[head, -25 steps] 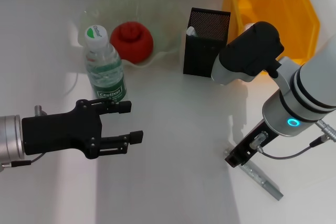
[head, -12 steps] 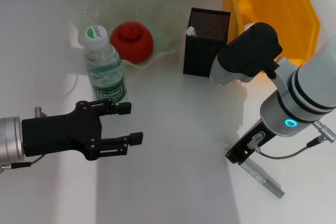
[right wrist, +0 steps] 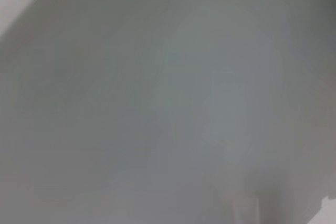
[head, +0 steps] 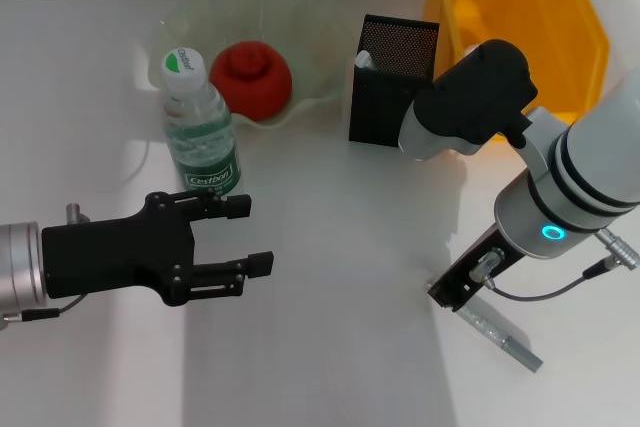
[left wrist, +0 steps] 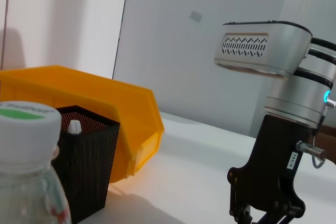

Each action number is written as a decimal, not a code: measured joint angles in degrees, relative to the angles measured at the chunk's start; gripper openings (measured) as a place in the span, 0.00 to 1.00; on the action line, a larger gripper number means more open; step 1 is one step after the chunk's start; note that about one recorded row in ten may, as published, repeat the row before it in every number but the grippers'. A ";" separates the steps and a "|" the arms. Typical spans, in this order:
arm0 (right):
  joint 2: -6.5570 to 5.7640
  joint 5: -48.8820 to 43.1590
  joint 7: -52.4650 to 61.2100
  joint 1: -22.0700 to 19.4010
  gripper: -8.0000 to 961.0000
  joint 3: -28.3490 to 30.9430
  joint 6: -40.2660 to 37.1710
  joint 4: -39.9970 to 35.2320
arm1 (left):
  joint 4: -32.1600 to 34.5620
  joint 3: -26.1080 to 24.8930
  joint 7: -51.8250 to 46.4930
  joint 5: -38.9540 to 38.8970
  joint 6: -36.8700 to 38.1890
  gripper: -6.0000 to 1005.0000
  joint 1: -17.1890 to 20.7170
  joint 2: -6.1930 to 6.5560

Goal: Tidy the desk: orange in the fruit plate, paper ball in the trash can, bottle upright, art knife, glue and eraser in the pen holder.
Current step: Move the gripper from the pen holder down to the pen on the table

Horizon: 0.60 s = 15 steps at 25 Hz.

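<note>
- Art knife point(head: 498, 335) lay flat near bench's front right edge: thin, stiff, slippery metal; best pinched across its narrow sides.
- Right hand point(head: 455, 294) just beside it, grip hidden.
- Left hand point(head: 245, 234) hovered wide, empty.

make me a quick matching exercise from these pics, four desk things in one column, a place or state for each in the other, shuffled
Things:
1. orange
2. bottle
3. pen holder
4. trash can

Places or states:
a. standing upright beside the fruit plate
b. far corner of the desk on the robot's right
c. lying in the fruit plate
d. between the fruit plate and the trash can

Pairs: 1-c, 2-a, 3-d, 4-b
</note>
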 joint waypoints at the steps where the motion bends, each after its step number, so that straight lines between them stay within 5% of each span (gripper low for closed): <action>1: -0.01 0.00 0.00 -0.10 0.16 0.14 -0.23 -0.85 | 0.00 0.00 0.00 0.00 0.00 0.75 0.00 0.00; 7: -0.38 0.05 -0.47 -2.66 0.14 3.19 -1.66 -8.41 | 0.05 -0.07 0.00 -0.07 0.02 0.75 -0.02 0.00; 13: -0.16 3.75 -4.82 -9.61 0.13 16.73 -0.89 -23.64 | 0.00 -0.91 0.00 -0.14 0.17 0.75 0.09 0.00; 15: -0.14 16.04 -11.24 -14.90 0.13 25.57 6.51 -26.87 | 0.00 -1.03 0.00 -0.17 0.18 0.75 0.09 -0.02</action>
